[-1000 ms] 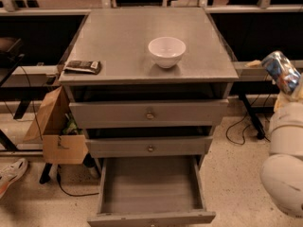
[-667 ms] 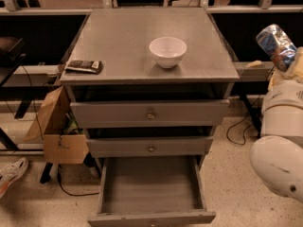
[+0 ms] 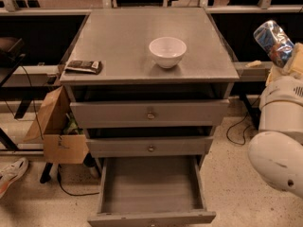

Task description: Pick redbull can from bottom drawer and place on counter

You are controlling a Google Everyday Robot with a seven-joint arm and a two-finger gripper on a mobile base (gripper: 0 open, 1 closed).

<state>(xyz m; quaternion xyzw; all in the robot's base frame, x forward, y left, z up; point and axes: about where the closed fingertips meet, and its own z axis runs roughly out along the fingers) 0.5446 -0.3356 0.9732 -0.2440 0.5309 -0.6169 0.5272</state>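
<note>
Counter (image 3: pixel 118 41) to the left, redbull can (image 3: pixel 272 40) held off its right edge

Grey cabinet top fills the middle of my view. The can hangs in the air out past its right-hand edge, clear of it, with nothing under it but my gripper (image 3: pixel 289 56), so I read the gripper as closed on the can's lower end. The can's long axis is tilted: its upper end leans up and left toward the counter, its lower end sits down and right at the gripper. The bottom drawer (image 3: pixel 151 216) stands pulled out with nothing lying on its floor, so the pick looks done. The place turns on a carry to the left over the edge. A white bowl (image 3: pixel 167 51) sits right of centre, and I'd aim for the bare strip between it and the edge, bringing the can upright before setting it down. A dark snack packet (image 3: pixel 84 66) lies far off at the front left corner.
</note>
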